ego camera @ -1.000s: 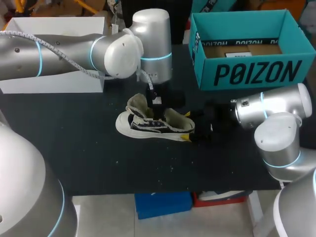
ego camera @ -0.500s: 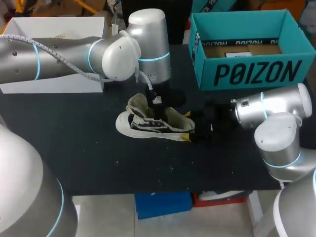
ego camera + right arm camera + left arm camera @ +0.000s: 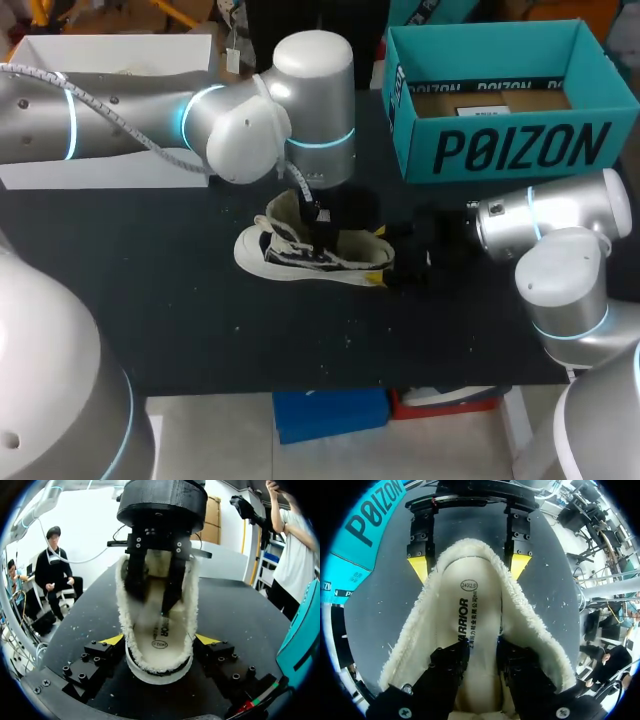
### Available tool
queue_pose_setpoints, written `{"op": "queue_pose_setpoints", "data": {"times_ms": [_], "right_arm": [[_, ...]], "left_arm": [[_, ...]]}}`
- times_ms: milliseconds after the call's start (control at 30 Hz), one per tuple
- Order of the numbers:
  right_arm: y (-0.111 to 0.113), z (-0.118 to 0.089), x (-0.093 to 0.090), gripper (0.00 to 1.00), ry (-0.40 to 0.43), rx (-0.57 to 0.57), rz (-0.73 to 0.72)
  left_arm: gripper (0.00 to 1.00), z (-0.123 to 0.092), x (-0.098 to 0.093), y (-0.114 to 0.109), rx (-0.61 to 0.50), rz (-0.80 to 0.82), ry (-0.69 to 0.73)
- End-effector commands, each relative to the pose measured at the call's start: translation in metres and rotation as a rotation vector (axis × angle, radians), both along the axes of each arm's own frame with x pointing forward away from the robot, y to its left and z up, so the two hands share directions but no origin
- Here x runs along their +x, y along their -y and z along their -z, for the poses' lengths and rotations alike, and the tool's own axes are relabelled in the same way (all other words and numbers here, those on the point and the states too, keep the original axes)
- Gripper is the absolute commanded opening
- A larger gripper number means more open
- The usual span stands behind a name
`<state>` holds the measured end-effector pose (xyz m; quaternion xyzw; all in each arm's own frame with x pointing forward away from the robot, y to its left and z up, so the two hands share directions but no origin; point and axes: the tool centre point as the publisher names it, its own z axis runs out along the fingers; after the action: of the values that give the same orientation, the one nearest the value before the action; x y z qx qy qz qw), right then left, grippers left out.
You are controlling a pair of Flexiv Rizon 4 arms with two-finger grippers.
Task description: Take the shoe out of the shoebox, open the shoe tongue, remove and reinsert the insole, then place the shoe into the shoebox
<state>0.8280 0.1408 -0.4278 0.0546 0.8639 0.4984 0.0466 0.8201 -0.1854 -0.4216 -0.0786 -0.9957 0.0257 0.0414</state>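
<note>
1. Jaws of the right gripper [image 3: 160, 639]: clenched on the heel of the shoe [image 3: 300, 255], with one yellow tip pressed to each side of the fleece collar [image 3: 530, 625].
2. Jaws of the left gripper [image 3: 481, 650]: released and parted, standing inside the shoe's mouth from above, on or just over the insole [image 3: 470, 605]. Shows no pinch on it.
3. Shoe: sole down near the middle of the black table [image 3: 150, 300] and out of the teal shoebox [image 3: 500, 150]. Box open-topped, at about 2 o'clock from the shoe, well apart.
4. Long axis: along the 9-to-3 line in the head view, toe at 9 o'clock, heel at 3 o'clock on the right arm's side.
5. Tongue [image 3: 282, 212]: seems folded up and toward the toe, leaving the mouth wide; hard to tell more.
6. Step in hand, as a judgement: lifting out the insole. Unboxing and tongue opening look done; reinsertion and reboxing not yet done.
7. Key relation: insole directly under the left jaws, lengthways from 3 to 9 o'clock. Left gripper nearer and inside the shoe; right gripper only anchoring the heel. Probably calls for closing on the insole near its heel end, then drawing upward against that anchor.
8. Risk, as a guess: catching fleece along with the insole, or dragging the whole shoe up out of the right jaws.
</note>
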Motion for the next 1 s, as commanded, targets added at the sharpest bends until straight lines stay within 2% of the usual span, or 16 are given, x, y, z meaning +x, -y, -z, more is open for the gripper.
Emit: {"op": "queue_pose_setpoints", "data": {"times_ms": [33,233,300,367,567,600,633,767,900,1000], "right_arm": [[0.0,0.001,0.001,0.0,-0.001,-0.001,0.002],[0.0,0.001,0.001,0.0,-0.001,-0.001,0.002],[0.0,0.001,0.001,0.0,-0.001,-0.001,0.002],[0.0,0.001,0.001,0.0,-0.001,-0.001,0.002],[0.0,0.001,0.001,0.0,-0.001,-0.001,0.002],[0.0,0.001,0.001,0.0,-0.001,-0.001,0.002],[0.0,0.001,0.001,0.0,-0.001,-0.001,0.002],[0.0,0.001,0.001,0.0,-0.001,-0.001,0.002],[0.0,0.001,0.001,0.0,-0.001,-0.001,0.002],[0.0,0.001,0.001,0.0,-0.001,-0.001,0.002]], "left_arm": [[0.39,0.009,-0.012,-0.004,0.004,-0.004,0.107],[0.43,0.022,-0.015,-0.007,0.055,-0.02,0.24],[0.42,0.028,-0.013,-0.009,0.057,-0.037,0.26],[0.48,0.033,-0.01,-0.012,0.07,-0.047,0.276],[0.45,0.044,-0.003,-0.016,0.068,-0.063,0.381],[0.38,0.044,0.0,-0.017,0.062,-0.066,0.4],[0.37,0.044,0.003,-0.017,0.056,-0.075,0.42],[0.4,0.045,0.013,-0.016,0.046,-0.065,0.496],[0.36,0.04,0.023,-0.014,0.003,-0.098,0.574],[0.37,0.035,0.03,-0.013,-0.025,-0.138,0.626]]}}
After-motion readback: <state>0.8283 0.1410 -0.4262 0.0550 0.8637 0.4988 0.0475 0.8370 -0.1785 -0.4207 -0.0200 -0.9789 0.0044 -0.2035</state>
